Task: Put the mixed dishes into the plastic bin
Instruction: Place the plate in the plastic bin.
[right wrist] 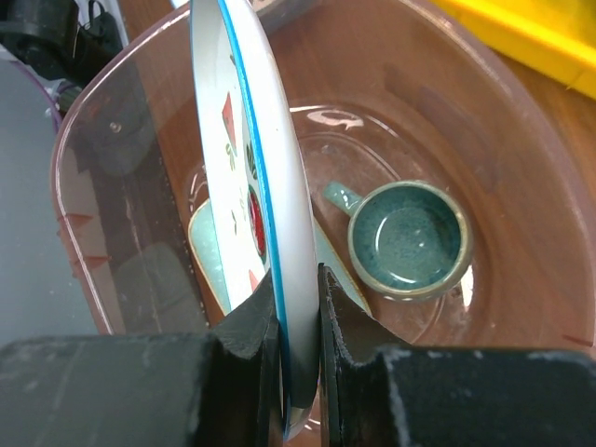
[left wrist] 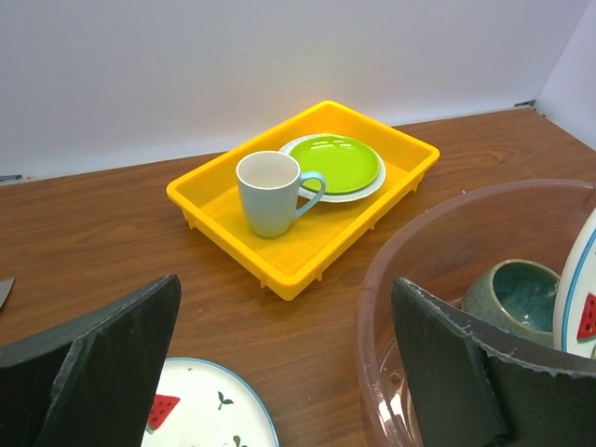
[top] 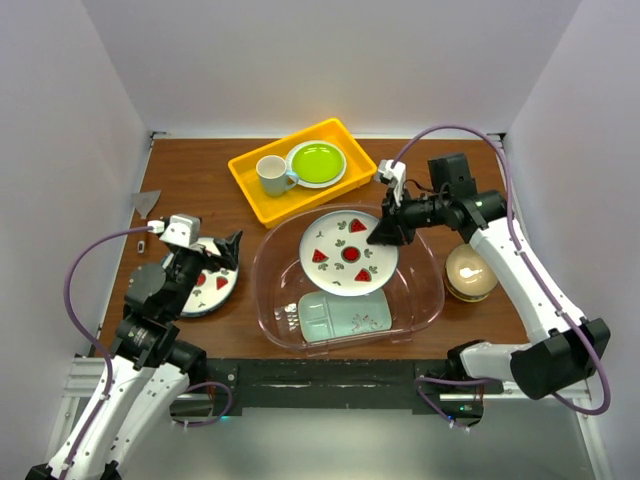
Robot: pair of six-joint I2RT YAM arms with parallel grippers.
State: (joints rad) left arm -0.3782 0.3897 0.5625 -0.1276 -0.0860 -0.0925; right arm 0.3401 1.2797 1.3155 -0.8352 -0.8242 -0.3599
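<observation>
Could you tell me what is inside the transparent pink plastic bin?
A dark teal mug and a mint-green divided tray; the white red-motif plate held over them hides anything else.

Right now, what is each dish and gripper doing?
right gripper, shut on held watermelon plate
held watermelon plate, over the plastic bin
teal mug, upright, empty, in bin
mint divided tray, lying in bin
left gripper, open
second watermelon plate, flat on table
white mug, upright in yellow tray
lime-green plate, flat beside it

No readable text, labels, brands, numbers or signs on anything here.
</observation>
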